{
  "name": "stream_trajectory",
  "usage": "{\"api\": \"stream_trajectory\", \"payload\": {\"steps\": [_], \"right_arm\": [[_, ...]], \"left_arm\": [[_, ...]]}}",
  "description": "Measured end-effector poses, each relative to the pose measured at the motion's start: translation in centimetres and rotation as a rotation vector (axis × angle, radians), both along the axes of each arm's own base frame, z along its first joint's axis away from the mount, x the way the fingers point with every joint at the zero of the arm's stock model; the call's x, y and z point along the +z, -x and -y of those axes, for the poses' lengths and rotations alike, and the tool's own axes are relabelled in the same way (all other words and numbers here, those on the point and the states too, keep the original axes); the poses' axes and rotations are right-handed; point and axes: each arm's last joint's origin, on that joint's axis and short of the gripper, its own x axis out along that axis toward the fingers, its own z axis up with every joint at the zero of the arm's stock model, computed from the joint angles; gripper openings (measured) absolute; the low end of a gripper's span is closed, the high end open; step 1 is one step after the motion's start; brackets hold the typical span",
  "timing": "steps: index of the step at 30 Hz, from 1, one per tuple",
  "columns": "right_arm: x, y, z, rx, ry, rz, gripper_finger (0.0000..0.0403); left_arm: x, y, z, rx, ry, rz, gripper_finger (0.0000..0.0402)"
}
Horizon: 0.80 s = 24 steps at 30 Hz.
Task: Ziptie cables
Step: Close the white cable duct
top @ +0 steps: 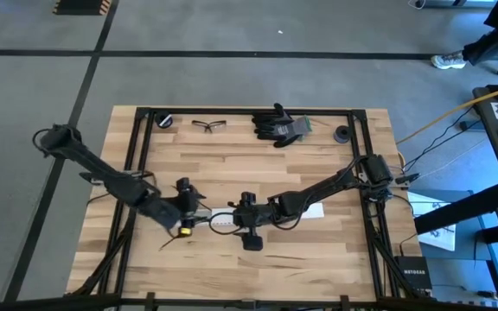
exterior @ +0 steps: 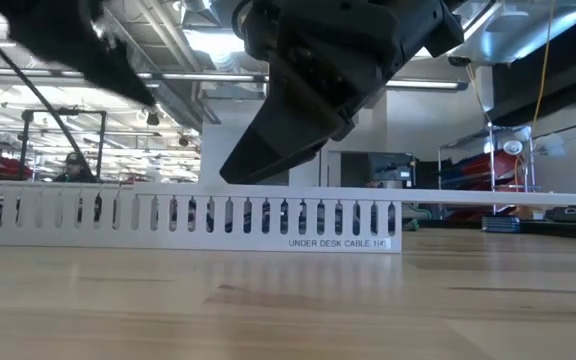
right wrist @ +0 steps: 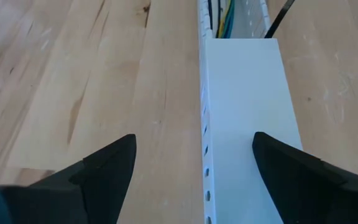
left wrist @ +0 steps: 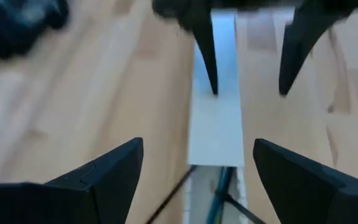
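Observation:
A white slotted rail [exterior: 188,220] lies across the middle of the table, and a flat white cover [right wrist: 247,124] lies on part of it. The cables [left wrist: 219,193] run inside the uncovered end of the rail, also seen in the right wrist view [right wrist: 219,12]. A thin black strand [right wrist: 278,18] sticks out of that end. My left gripper [left wrist: 197,180] is open at the uncovered end, facing along the rail. My right gripper [right wrist: 194,180] is open over the cover from the other side, its fingers [left wrist: 209,56] seen ahead of the left one. My right gripper has one fingertip [left wrist: 214,87] over the white cover, near its end [left wrist: 216,130], coming down at a slant from the table's right. I cannot tell whether it touches the cover.
Along the far edge lie a black roll [top: 164,120], safety glasses [top: 210,126], black gloves [top: 275,125] and a small black round part [top: 342,134]. A black frame [top: 137,173] runs around the wooden top. Bare wood lies near the front edge.

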Motion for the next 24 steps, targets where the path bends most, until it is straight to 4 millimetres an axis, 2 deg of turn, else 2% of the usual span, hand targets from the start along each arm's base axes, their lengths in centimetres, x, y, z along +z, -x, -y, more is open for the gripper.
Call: {"api": "stream_trajectory", "payload": {"steps": [4,9,13,24], "right_arm": [[0.0,0.0,0.0,0.01,0.011,0.001,0.031],[0.0,0.0,0.0,0.013,0.014,0.001,0.031],[0.0,0.0,0.0,0.018,0.014,0.002,0.031],[0.0,0.0,0.0,0.02,0.02,0.002,0.031]], "left_arm": [[-3.2,-1.0,-0.9,-0.025,0.075,-0.135,0.029],[-5.0,-1.5,-1.4,-0.038,0.154,-0.219,0.029],[-5.1,-1.7,-1.0,-0.085,0.241,-0.216,0.029],[-5.4,-1.1,-0.7,-0.049,0.25,-0.254,0.029]]}}
